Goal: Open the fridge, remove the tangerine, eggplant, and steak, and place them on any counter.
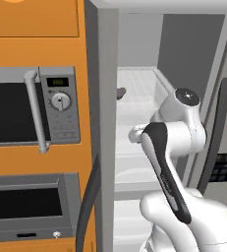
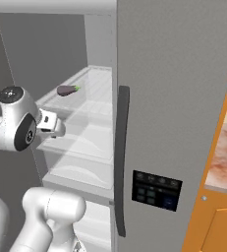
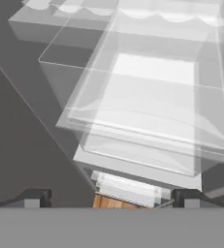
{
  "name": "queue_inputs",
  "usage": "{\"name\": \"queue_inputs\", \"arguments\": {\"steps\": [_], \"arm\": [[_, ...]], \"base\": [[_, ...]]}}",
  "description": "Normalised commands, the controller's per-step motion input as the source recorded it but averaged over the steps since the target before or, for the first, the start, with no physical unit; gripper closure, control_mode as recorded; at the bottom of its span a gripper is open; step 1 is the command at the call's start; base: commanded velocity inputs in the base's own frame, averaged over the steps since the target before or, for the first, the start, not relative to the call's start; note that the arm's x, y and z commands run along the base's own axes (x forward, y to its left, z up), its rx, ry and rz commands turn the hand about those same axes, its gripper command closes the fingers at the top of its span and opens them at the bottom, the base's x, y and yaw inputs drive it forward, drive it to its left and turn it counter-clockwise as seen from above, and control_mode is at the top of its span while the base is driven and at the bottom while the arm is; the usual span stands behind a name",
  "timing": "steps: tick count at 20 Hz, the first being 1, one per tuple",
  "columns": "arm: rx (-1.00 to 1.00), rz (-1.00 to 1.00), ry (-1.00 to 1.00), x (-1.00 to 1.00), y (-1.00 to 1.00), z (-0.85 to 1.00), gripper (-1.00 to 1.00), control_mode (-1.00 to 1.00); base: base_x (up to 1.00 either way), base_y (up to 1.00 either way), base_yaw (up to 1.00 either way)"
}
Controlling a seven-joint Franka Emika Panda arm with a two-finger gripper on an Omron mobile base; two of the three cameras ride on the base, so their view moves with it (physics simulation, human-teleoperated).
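The eggplant lay dark purple, green-stemmed, on the fridge shelf, at one o'clock from the gripper, whose fingertips stood wide apart, holding nothing.

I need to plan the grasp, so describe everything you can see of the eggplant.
The eggplant is a small, elongated, dark purple vegetable with a bright green stem end pointing right in the right base view. It lies on its side on a white translucent shelf in the upper part of the open fridge, near the shelf's front left corner. The left base view shows just its dark end past the door edge. Nothing but the shelf touches it; the hand sits lower, apart from it.
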Motion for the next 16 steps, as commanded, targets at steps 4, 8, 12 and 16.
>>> {"name": "queue_inputs", "arguments": {"steps": [4, 8, 12, 16], "arm": [[0.00, -0.05, -0.27, 0.32, -0.02, 0.99, -1.00, -1.00], [0.07, -0.07, -0.14, 0.47, -0.18, 0.99, -1.00, -1.00], [0.15, -0.02, -0.10, 0.76, -0.15, 0.66, -1.00, -1.00], [0.08, -0.03, -0.09, 0.86, 0.09, 0.15, -1.00, -1.00]], "base": [[0.00, 0.00, 0.00], [0.00, 0.00, 0.00], [0.00, 0.00, 0.00], [0.00, 0.00, 0.00]]}}
